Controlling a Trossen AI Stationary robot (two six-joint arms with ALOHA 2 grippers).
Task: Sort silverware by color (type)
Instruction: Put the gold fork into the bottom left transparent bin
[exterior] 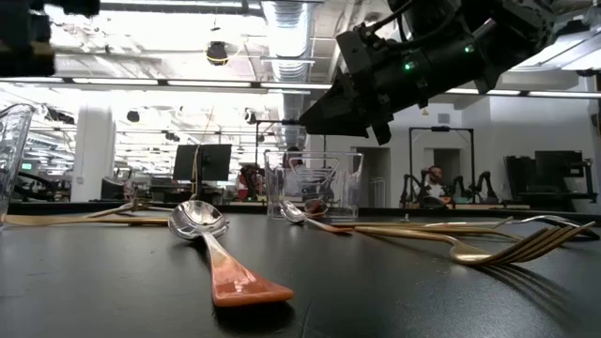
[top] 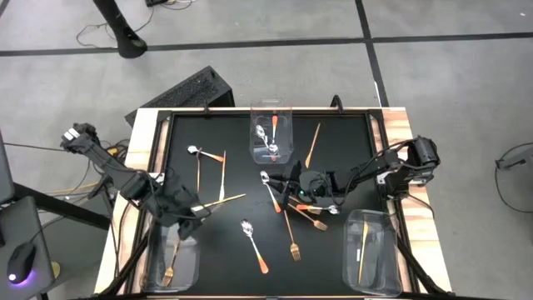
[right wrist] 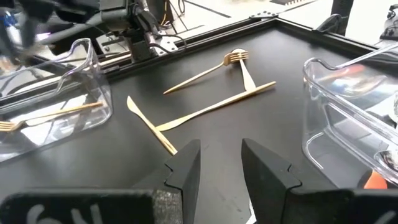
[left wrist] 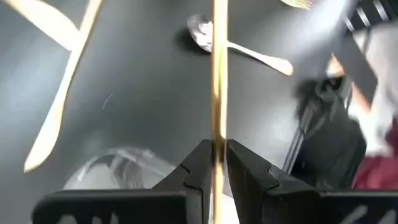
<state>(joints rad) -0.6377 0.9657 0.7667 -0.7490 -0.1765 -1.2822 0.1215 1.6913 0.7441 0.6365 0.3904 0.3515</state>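
Black matting is covering the table [top: 350, 158], which is standing on a grey floor with a wooden border round it. Three clear bins are sitting on it: one at the far centre [top: 260, 125] is holding spoons [top: 268, 142], one at the near left [top: 190, 267] is holding a gold fork [top: 171, 265], and one at the near right [top: 383, 250] is holding a gold knife [top: 362, 246].

The rest of the silverware is lying loose on the matting. An orange-handled spoon [top: 254, 242] and a gold fork [top: 293, 242] are lying near centre, well apart from the bins. A gold knife [top: 312, 143] is lying just right of the far bin, and another spoon [top: 204, 153] is lying toward the far left.

The left gripper [top: 193, 218] is hanging at the far edge of the near-left bin. Its wrist view is showing the fingers pressing on either side of a slim gold utensil [left wrist: 217, 74], pinching its handle; I cannot tell whether it is a knife or a fork.

The right gripper [top: 287, 185] is hovering over the middle of the table, above a cluster of crossed pieces. Its fingers [right wrist: 186, 165] are standing spread, with nothing between them.
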